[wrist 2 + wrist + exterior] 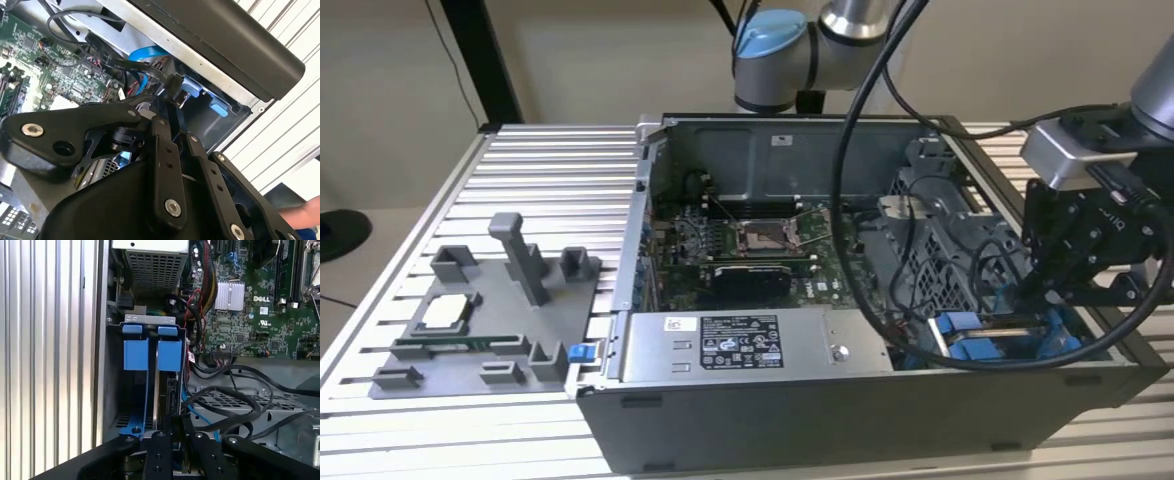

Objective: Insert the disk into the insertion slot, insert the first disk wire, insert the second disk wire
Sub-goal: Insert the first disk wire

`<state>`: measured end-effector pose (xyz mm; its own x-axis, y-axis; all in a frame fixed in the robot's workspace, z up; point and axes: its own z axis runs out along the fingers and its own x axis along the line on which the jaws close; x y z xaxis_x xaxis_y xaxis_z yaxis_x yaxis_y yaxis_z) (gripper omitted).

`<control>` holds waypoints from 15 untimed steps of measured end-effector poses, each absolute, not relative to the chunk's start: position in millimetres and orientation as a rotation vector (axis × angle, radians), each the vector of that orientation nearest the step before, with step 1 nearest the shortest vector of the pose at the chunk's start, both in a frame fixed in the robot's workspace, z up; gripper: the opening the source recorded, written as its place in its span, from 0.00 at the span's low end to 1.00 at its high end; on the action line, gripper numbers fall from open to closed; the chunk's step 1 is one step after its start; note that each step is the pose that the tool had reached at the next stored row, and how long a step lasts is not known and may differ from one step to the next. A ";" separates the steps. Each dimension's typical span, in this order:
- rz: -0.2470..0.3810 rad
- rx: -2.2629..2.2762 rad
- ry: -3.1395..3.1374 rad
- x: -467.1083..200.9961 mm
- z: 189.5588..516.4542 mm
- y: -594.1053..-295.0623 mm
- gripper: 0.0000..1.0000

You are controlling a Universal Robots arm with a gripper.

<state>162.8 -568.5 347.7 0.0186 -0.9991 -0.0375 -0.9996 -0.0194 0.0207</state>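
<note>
The disk [169, 390] stands on edge in its blue frame [170, 355] inside the grey insertion slot [149, 319], at the case's front corner on the exterior view's right [977, 345]. My gripper [172, 97] is shut on the black connector [175, 85] of a black disk wire [125, 65], just above the disk's rear edge. In the first wrist view the fingers [159, 440] meet over the disk. In the exterior view the gripper [1051, 298] hangs low over the bay. A blue wire [148, 53] runs beside the black one.
The open grey computer case [854, 410] lies on a slatted aluminium table [547, 170]. A labelled power-supply box [740, 345], the motherboard [747, 250], a perforated cage [947, 240] and loose black cables [235, 390] crowd the bay. A grey fixture [480, 320] sits on the exterior view's left.
</note>
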 end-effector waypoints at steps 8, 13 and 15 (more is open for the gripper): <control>0.063 -2.235 2.193 162.9 343.6 -568.5 0.00; 0.061 -2.235 2.193 162.9 342.6 -568.5 0.00; 0.061 -2.235 2.193 163.0 342.1 -568.5 0.00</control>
<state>163.0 -568.5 342.1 0.0186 -0.9992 -0.0344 -0.9996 -0.0194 0.0208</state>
